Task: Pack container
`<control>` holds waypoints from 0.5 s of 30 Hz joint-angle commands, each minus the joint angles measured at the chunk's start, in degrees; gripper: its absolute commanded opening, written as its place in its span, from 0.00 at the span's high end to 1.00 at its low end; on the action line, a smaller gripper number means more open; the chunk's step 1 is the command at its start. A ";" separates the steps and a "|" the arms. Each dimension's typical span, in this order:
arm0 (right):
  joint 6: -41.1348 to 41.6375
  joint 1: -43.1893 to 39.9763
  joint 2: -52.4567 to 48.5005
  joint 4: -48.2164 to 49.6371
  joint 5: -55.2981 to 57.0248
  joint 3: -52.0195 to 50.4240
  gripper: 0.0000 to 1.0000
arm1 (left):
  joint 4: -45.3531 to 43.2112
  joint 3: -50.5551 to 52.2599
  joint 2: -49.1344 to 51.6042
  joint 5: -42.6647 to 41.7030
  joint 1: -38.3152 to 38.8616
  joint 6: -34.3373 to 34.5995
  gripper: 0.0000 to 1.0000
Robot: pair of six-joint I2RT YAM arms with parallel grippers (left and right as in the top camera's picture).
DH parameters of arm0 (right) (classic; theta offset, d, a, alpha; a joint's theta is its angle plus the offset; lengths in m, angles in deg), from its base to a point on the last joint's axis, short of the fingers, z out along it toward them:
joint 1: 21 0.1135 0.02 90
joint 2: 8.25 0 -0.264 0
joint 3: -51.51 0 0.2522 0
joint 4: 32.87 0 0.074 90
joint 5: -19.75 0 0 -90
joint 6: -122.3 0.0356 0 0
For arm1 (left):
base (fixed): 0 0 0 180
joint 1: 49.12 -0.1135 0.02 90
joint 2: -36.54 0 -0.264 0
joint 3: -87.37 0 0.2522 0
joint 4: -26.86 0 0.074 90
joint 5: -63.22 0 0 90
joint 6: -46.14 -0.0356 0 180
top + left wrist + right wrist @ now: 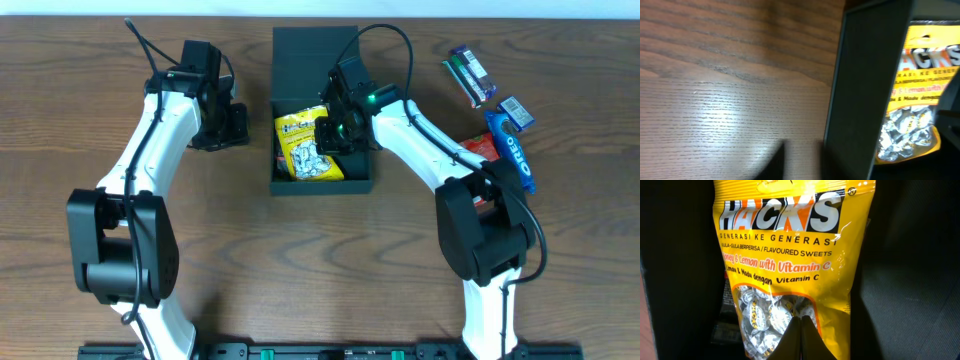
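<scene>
The dark teal container (350,182) stands in the middle of the table with its flip lid (312,50) laid open at the back. Inside it lies a yellow bag of wrapped sweets (305,148). My right gripper (335,128) reaches into the container, and its fingertips are shut together with nothing between them, just over the lower end of the yellow bag (785,245). My left gripper (232,125) hovers over bare wood just left of the container's left wall (860,90) without touching it. Its fingers are blurred at the bottom edge of the left wrist view.
Several snack packets lie at the right of the table: a dark one (468,75), a small blue one (516,112), a long blue biscuit pack (512,152) and a red one (475,148) partly under the right arm.
</scene>
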 commanded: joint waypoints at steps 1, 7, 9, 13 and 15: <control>-0.72 -0.17 -0.28 -0.28 -0.74 1.44 0.99 | 0.31 0.31 3.17 0.48 -0.02 1.33 0.94; -0.70 -1.66 -0.28 -2.34 3.74 1.44 0.99 | 0.31 0.31 6.84 -3.50 0.31 3.67 0.94; -0.70 -1.81 -0.28 -2.69 5.64 1.44 0.99 | 0.09 0.31 7.63 -4.09 0.24 4.33 0.94; -0.72 -1.66 -0.44 -2.62 6.84 1.38 0.99 | -1.33 0.31 7.85 -8.07 0.42 4.35 0.94; -0.76 -1.29 -0.92 -2.64 6.93 1.38 0.99 | -2.05 0.31 7.87 -9.33 0.63 5.20 0.94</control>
